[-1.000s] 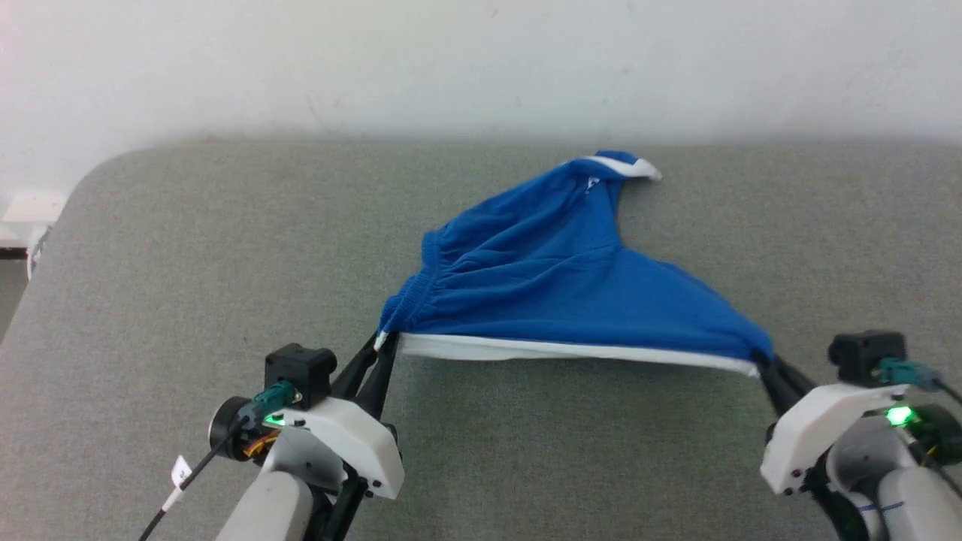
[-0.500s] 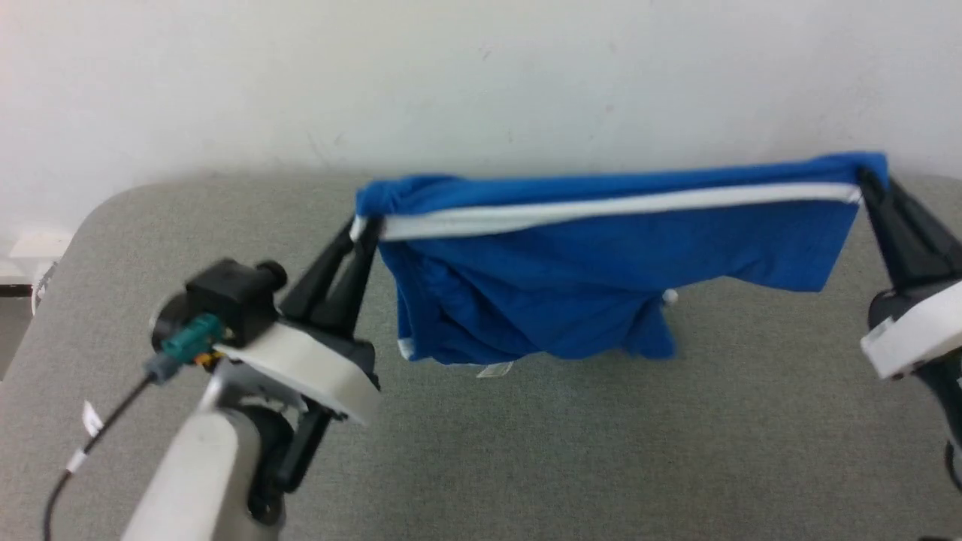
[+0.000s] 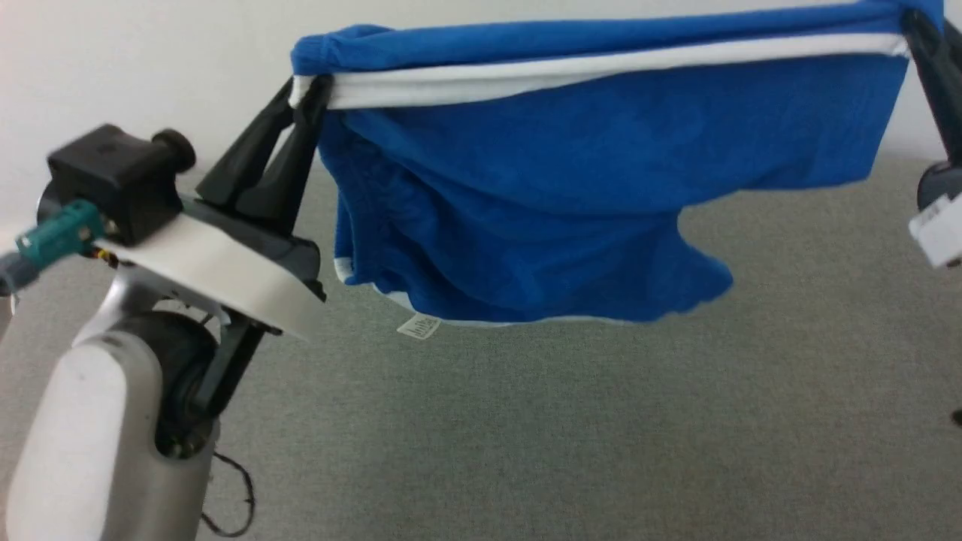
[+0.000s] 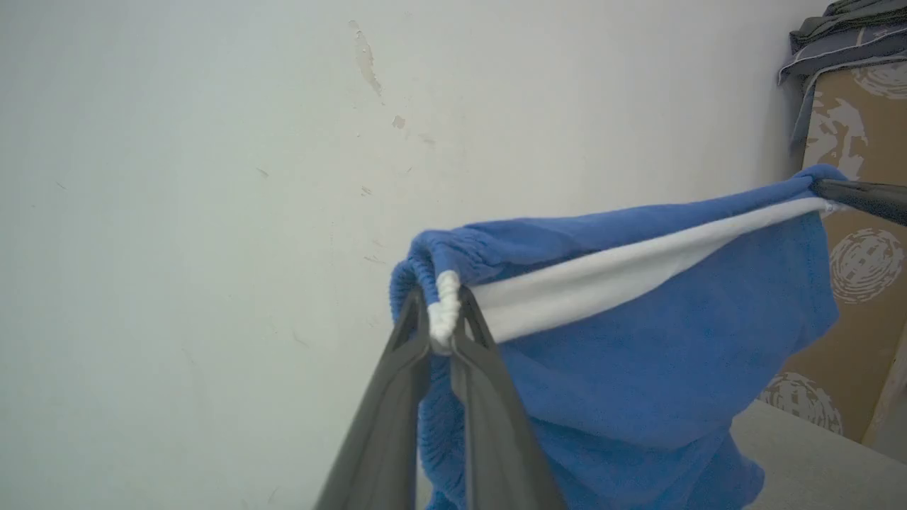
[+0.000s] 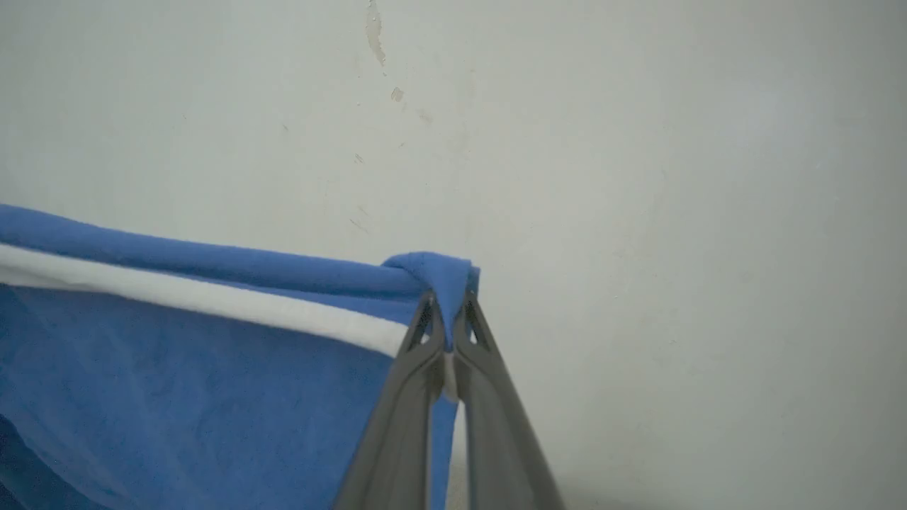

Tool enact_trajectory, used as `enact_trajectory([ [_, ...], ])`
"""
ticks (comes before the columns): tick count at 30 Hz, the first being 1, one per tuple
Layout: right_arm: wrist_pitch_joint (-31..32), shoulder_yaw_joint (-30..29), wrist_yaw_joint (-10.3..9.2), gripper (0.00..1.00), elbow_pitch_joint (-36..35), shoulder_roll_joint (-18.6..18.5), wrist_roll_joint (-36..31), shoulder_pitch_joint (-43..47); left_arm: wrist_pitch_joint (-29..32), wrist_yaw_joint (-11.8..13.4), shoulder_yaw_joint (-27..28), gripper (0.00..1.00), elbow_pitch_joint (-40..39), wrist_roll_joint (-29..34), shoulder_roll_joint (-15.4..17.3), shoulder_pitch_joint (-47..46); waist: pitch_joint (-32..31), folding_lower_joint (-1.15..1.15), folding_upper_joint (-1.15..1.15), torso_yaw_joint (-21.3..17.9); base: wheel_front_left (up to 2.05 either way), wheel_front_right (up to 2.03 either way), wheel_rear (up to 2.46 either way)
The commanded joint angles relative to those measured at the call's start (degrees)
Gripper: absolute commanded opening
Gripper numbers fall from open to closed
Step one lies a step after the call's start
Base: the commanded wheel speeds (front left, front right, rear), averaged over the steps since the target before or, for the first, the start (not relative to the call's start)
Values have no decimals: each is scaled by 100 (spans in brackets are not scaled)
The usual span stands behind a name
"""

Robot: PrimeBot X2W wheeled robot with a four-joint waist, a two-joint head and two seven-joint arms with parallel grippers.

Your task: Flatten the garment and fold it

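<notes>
The garment [image 3: 586, 188], bright blue shorts with a white side stripe, hangs stretched in the air between my two grippers, its lower part sagging above the grey surface [image 3: 601, 436]. My left gripper [image 3: 304, 83] is shut on the waistband end at the stripe; the left wrist view shows the same garment [image 4: 638, 354] pinched in the left gripper [image 4: 443, 319]. At the upper right, my right gripper [image 3: 913, 22] is shut on the other end of the stripe, seen closer as the right gripper [image 5: 446, 312] clamping the garment [image 5: 177, 375]. A small white label [image 3: 418, 327] dangles from the bottom hem.
A pale wall [image 3: 150, 60] stands behind the grey padded surface. In the left wrist view a brown patterned cardboard panel [image 4: 850, 283] with dark cloth [image 4: 843, 28] on top leans at the far right.
Both grippers have lifted the garment off the surface and raised it high, stripe edge taut on top. The garment now hangs free; the head view has shifted as well.
</notes>
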Motion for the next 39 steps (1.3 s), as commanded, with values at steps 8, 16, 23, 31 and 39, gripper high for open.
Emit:
enact_trajectory([
  [8, 51, 571, -12, 0, 864, -363, -87, -1580, 442, -246, -45, 0, 866, -147, 358, -1043, 1199, 0, 0, -218, 0, 0, 0],
  [16, -655, 701, -12, 0, 2562, 60, -54, -3522, 152, -387, -167, 0, 2394, -3, 349, -2800, 2218, 0, 0, -390, 0, 0, 0],
  [23, -1560, 1008, -12, 0, 3800, 316, -539, -4743, -672, -399, -162, 0, 3618, 351, 289, -4184, 2666, 0, 0, -432, 0, 0, 0],
  [31, -2264, 1199, -12, 0, 4717, 610, -659, -4977, -1375, -404, -387, 0, 4374, 575, 128, -4353, 2778, 0, 0, -367, 0, 0, 0],
  [39, -2420, 1735, -12, 0, 5452, 623, -472, -4171, -1855, -456, -959, 0, 5114, 613, -177, -3396, 2588, 0, 0, -193, 0, 0, 0],
])
